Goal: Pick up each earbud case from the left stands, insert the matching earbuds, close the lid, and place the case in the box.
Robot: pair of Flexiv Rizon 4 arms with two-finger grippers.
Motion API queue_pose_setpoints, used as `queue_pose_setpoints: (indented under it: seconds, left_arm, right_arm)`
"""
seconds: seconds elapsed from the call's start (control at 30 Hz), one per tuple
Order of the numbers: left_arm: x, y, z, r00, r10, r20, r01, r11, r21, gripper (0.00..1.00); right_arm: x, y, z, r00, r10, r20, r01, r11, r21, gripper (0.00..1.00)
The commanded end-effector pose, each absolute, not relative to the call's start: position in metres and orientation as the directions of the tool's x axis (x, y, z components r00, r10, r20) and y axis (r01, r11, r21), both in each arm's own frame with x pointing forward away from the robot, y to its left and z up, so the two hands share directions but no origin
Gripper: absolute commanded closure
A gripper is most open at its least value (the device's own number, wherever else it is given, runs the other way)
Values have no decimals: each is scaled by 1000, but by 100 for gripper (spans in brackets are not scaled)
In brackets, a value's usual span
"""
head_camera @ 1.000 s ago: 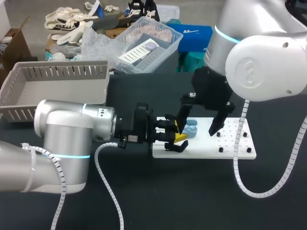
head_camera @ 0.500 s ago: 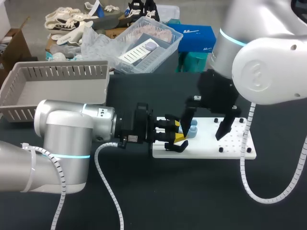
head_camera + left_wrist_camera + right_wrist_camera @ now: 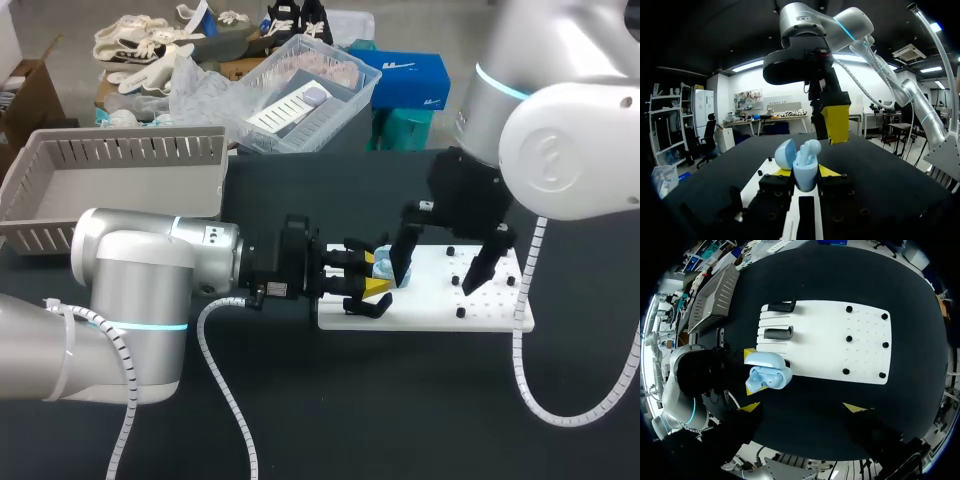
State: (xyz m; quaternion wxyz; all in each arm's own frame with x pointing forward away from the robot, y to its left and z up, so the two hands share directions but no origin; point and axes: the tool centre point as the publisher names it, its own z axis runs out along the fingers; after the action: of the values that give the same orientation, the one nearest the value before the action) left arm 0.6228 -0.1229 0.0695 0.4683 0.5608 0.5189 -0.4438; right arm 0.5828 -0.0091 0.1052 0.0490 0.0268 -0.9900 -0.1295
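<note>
Where the black table (image 3: 300,400) reaches its far left corner, a grey slatted box (image 3: 120,175) stands with its open side up. Just in front of it the left arm (image 3: 140,300) lies low across the table, stretched toward the middle. At its end the left gripper (image 3: 372,282) is clamped on a pale blue earbud case (image 3: 382,270), one yellow tip pressed to each side. The left wrist view shows the case (image 3: 805,170) upright between the fingers of that gripper (image 3: 805,174), its lid swung open and a rounded pale blue piece rising from the body. That piece is an earbud. The case hangs over the near end of a white board (image 3: 440,312) that lies flat on the table. Seen from the right wrist, the board (image 3: 840,347) carries two black stands (image 3: 778,333) at the end nearest the left gripper and several black pegs (image 3: 849,338) toward its other end. The case (image 3: 767,376) lies at the board's edge, beside the stands. Above the board hangs the right gripper (image 3: 443,262), fingers spread wide and holding nothing. One of its yellow-tipped fingers (image 3: 836,122) hangs close behind the case. Whether it touches the case cannot be made out. The right arm (image 3: 560,140) comes in from the upper right.
</note>
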Motion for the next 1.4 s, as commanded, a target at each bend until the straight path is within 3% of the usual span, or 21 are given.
queue_pose_setpoints:
  seconds: [0.03,1.07,1.4]
  left_arm:
    - [621,-123,69,69,166,-984,998,-17,67,100]
    - [621,-123,69,69,166,-984,998,-17,67,100]
    - [621,-123,69,69,166,-984,998,-17,67,100]
  right_arm:
    - [586,-12,103,-994,-61,91,-35,964,264,0]
    - [600,-6,110,-994,-79,76,-58,968,242,1]
    - [618,-19,122,-998,69,-14,63,969,241,0]
